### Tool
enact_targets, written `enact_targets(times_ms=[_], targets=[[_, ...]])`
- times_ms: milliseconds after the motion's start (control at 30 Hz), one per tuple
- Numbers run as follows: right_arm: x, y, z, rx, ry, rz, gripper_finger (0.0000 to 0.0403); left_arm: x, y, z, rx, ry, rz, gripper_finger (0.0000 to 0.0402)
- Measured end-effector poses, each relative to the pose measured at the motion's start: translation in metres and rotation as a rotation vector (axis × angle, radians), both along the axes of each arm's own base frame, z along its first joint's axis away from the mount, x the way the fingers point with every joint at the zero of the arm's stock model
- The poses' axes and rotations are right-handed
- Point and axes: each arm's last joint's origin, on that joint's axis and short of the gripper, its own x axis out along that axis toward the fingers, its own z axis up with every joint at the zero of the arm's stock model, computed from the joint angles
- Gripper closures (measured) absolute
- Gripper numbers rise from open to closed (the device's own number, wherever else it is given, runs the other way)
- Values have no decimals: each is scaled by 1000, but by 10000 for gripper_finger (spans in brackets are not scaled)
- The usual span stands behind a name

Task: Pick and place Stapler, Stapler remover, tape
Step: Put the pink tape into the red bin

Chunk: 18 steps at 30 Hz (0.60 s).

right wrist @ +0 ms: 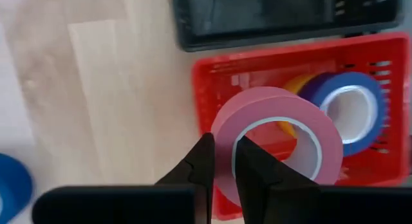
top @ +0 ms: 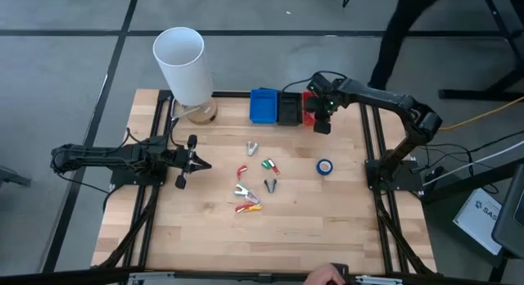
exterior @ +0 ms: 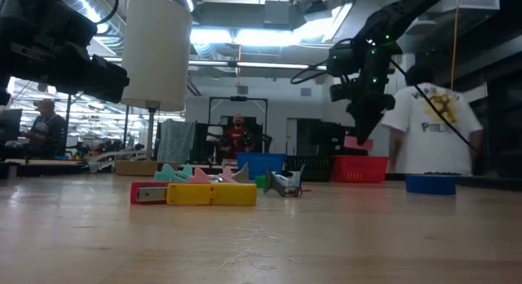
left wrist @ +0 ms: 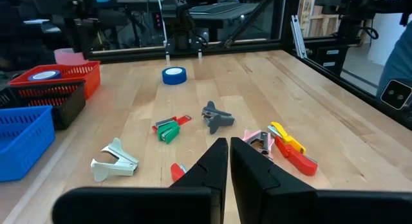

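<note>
Tape rolls counted, one pinched over the red basket

Tape shows as four rolls. The pink roll is pinched by its wall in the right end effector, fingers nearly together on it, held above the red basket at the far edge of the tabletop. A yellow roll and a blue roll lie inside that basket, the yellow one mostly hidden behind the others. A second blue roll lies alone on the wood, well apart from the baskets.

Three baskets stand in a row: blue, black, red. Small staplers and staple removers lie scattered mid-tabletop; their colours are hard to tell from above. One white cylinder stands at the far left corner.

The left end effector waits beside the staplers and removers, fingers pressed together and empty. A person is partly visible beyond the tabletop.
</note>
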Motion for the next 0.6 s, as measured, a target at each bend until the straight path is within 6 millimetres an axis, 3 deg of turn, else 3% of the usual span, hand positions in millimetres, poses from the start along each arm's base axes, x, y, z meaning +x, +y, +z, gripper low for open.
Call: enact_targets(times_ms=[167, 600], targets=[[-4, -6, -1, 19, -37, 35, 362, 0, 0, 0, 0, 0, 0, 386], [-6, -14, -34, 29, -62, 20, 361, 0, 0, 0, 0, 0, 0, 386]])
